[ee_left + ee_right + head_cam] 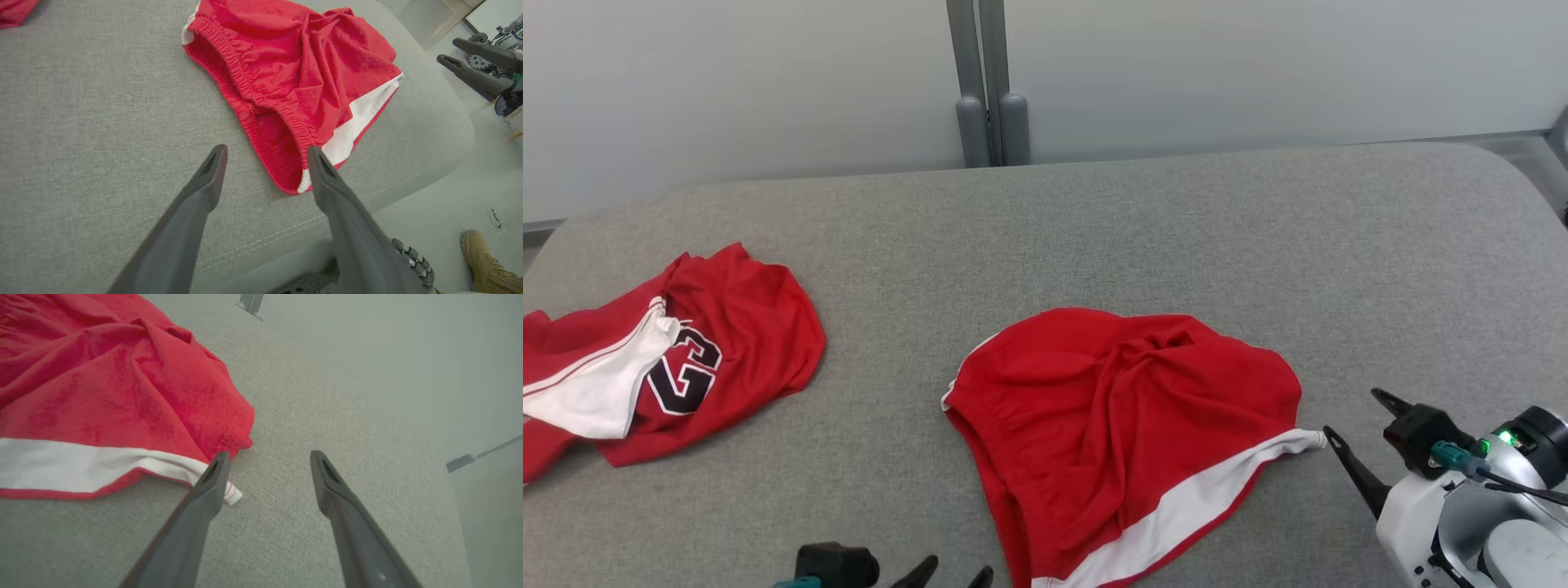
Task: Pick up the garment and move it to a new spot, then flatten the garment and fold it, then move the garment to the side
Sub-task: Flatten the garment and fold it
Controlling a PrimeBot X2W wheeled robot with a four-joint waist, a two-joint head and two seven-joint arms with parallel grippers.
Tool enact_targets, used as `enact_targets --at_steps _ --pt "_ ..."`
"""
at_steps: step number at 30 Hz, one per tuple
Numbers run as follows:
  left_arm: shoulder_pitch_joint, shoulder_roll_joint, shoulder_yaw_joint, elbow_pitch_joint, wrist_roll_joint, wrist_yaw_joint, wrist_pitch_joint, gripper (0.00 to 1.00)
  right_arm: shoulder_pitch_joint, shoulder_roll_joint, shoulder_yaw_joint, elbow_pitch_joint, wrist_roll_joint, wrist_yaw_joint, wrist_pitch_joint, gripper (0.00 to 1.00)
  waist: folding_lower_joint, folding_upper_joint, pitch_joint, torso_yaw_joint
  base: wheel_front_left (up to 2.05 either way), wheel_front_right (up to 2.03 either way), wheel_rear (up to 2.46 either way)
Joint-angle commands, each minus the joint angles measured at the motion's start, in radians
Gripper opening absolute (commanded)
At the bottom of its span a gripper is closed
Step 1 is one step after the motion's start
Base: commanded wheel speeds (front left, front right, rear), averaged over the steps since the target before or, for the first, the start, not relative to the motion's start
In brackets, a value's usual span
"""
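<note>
Left gripper (266,150) and right gripper (270,454) hover low at opposite edges of the red shorts (1123,408), fingers spread wide, holding nothing

The shorts (1123,425) lie on the table (1176,237), near its front edge. Well to their left lies the jersey (686,351) (also on the table). The left gripper (954,572) sits just before the shorts' left side; the right gripper (1352,412) just right of their corner.
</note>
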Motion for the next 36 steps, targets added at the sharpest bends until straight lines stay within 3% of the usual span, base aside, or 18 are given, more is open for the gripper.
enact_targets --at_steps 1,7,16,36 --pt "0.002 0.010 -0.016 -0.005 -0.008 -0.003 0.035 1.00 -0.020 -0.021 0.044 0.008 0.028 -0.001 0.032 1.00 0.0000 -0.0001 0.026 0.005 0.00 0.00 0.00" --pt "-0.030 -0.005 -0.096 0.027 -0.055 -0.003 0.117 1.00 -0.089 -0.114 0.217 0.018 0.113 -0.001 0.129 1.00 0.0000 -0.0001 0.055 0.012 0.00 0.00 0.00" --pt "-0.099 -0.011 -0.152 0.095 -0.028 -0.003 0.109 1.00 -0.208 -0.137 0.333 0.040 0.133 -0.001 0.125 1.00 0.0000 -0.0001 0.101 0.007 0.00 0.00 0.00" --pt "-0.192 0.001 -0.222 0.197 -0.070 -0.003 0.047 1.00 -0.272 -0.128 0.404 0.094 0.186 -0.001 0.081 1.00 0.0000 -0.0001 0.169 0.005 0.00 0.00 0.00"
